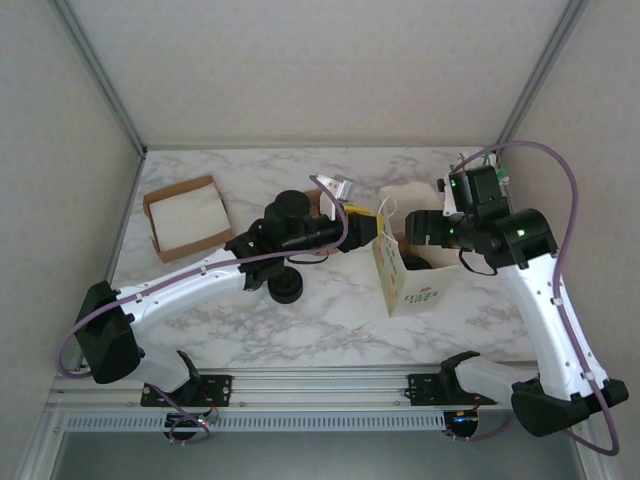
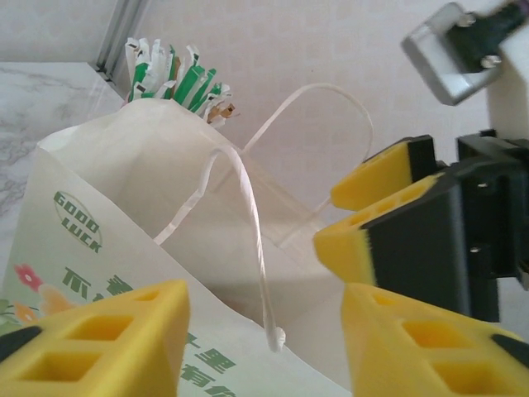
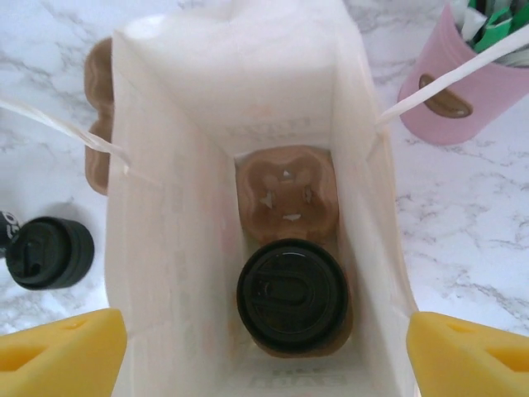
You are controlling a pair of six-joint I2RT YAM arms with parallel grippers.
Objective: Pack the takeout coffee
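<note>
Packing step looks almost done
The left pincer [image 2: 264,314] hangs open and empty over the paper bag [image 2: 124,165], and the right pincer [image 3: 266,331] is spread wide at its mouth. The takeout coffee [image 3: 291,294] stands deep inside, in a brown tray [image 3: 285,194]. Next, I think: pull both away gently so the bag doesn't tip

Inspecting white marbled table [image 1: 330,330]: noting open cardboard box [image 1: 185,217] lying toward far left corner and white paper bag [image 1: 405,280] standing upright right of centre. Recording, from right wrist view, brown pulp carrier [image 3: 97,124] sitting against one side of bag and pink cup [image 3: 446,99] of sachets standing near the other. Logging black lid-topped round item [image 3: 50,252] resting apart from bag on carrier side.
</note>
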